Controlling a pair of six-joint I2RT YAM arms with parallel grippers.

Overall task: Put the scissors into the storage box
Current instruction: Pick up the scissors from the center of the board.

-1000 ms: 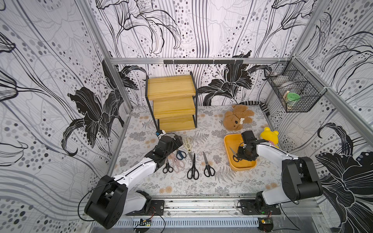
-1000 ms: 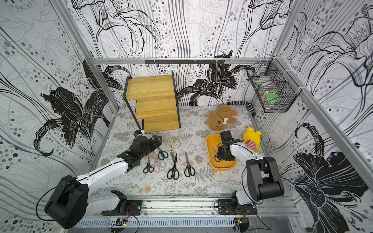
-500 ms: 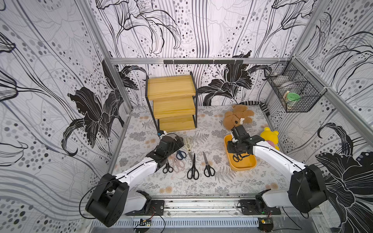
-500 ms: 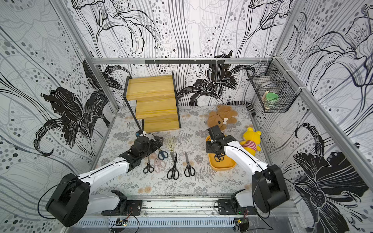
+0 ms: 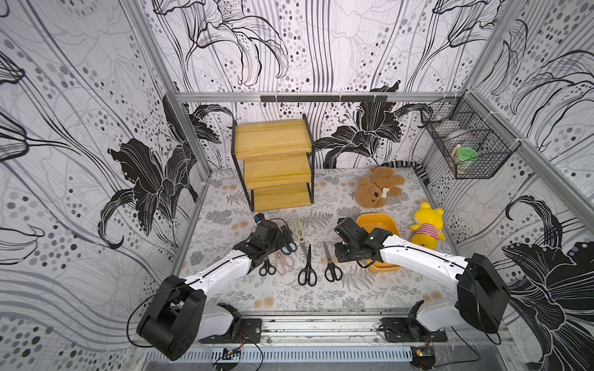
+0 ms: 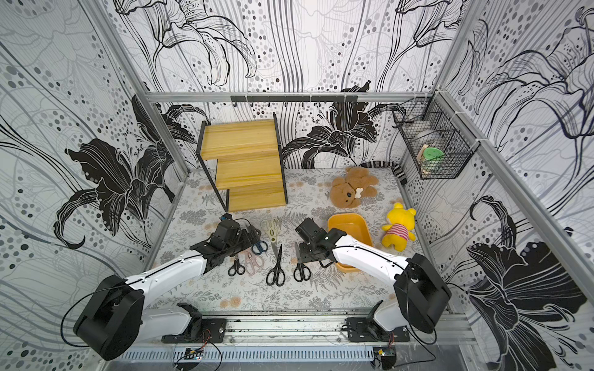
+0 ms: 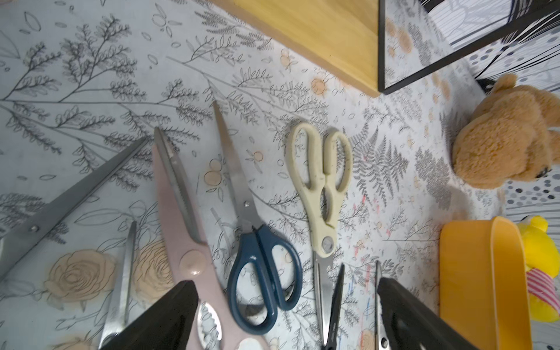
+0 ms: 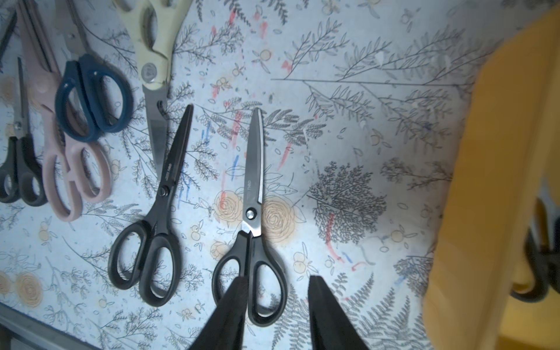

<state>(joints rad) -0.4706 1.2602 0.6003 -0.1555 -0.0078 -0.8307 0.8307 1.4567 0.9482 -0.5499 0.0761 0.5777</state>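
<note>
While right gripper (image 8: 277, 277) hangs, jaws apart, black scissors (image 8: 253, 181) lie beneath; seemingly untouched.

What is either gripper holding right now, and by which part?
Nothing. The left gripper and the right gripper are both open and empty. The right one hangs over the handles of the black-handled scissors lying on the mat.
</note>
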